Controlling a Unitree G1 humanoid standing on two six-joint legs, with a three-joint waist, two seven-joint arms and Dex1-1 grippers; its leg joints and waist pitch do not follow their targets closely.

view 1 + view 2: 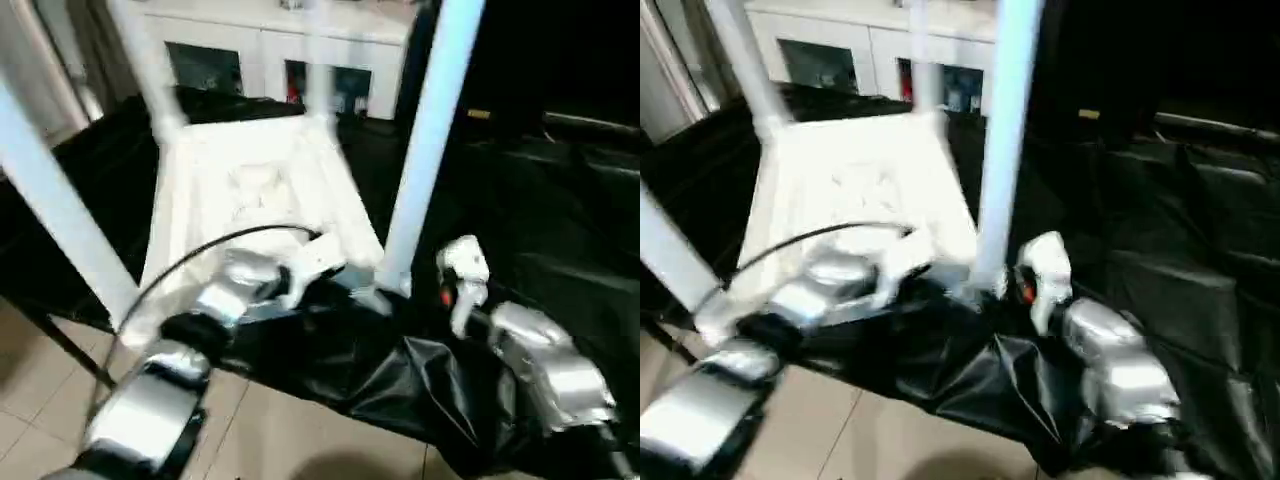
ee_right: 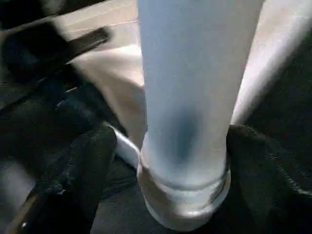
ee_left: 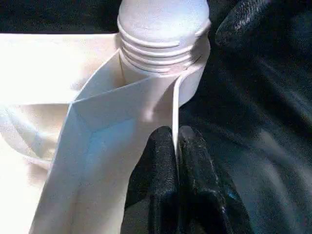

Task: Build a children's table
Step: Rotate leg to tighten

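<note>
Left wrist view: my left tool (image 3: 175, 146) is clenched on the tabletop's (image 1: 250, 190) thin rim, I judge to brace it upside down on the black-draped bench (image 1: 560, 230). My right tool (image 2: 165, 161) straddles the near leg (image 1: 425, 140), seated upright in its corner socket (image 2: 183, 204); fingers apart, not clamped.

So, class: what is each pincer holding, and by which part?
Left pincer: pinches the tabletop's thin side rim beside a corner socket. Right pincer: straddles a leg's base, fingers either side.

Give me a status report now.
Left gripper pinching white plastic tabletop's side wall. Right gripper straddling white tapered leg at its socket. Nothing blocking.
</note>
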